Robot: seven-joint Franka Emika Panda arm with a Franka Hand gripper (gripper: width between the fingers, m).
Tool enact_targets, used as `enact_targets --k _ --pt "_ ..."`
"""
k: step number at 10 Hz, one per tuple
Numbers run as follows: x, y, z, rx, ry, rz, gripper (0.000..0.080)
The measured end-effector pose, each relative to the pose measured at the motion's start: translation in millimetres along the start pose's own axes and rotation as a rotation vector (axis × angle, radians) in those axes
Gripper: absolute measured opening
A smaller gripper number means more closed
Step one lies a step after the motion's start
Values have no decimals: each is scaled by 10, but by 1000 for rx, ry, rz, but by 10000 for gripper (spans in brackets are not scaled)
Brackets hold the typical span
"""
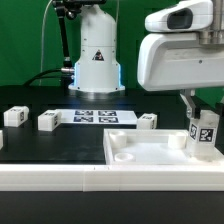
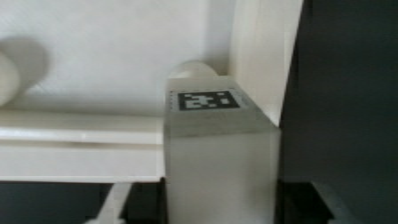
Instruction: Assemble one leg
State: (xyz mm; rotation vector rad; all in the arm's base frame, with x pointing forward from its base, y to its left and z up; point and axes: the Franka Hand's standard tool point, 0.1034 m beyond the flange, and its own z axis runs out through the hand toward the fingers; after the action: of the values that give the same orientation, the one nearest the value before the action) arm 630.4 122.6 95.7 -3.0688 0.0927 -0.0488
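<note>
My gripper (image 1: 199, 112) is shut on a leg (image 1: 204, 136), a small white block with black-and-white tags, and holds it upright. The leg stands over the corner of the large white panel (image 1: 140, 157) on the exterior view's right. In the wrist view the leg (image 2: 219, 150) fills the space between my dark fingers (image 2: 146, 203), with a tag on its side face. Its far end sits at the panel's raised rim (image 2: 80, 130). I cannot tell whether the leg touches the panel.
Four more legs lie on the black table: three at the exterior view's left (image 1: 12, 116) (image 1: 48, 121) and one behind the panel (image 1: 147, 121). The marker board (image 1: 105, 117) lies in front of the robot base (image 1: 97, 62).
</note>
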Motion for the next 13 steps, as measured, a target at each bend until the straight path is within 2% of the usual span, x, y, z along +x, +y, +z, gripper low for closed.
enact_targets --k 3,6,8,12,13 --pt "23 23 1 4 40 269 290" --pt "39 65 3 20 60 573 291" --pt "27 74 3 19 79 762 291" --pt "32 108 2 31 69 920 291" --pt "30 94 5 37 67 947 342"
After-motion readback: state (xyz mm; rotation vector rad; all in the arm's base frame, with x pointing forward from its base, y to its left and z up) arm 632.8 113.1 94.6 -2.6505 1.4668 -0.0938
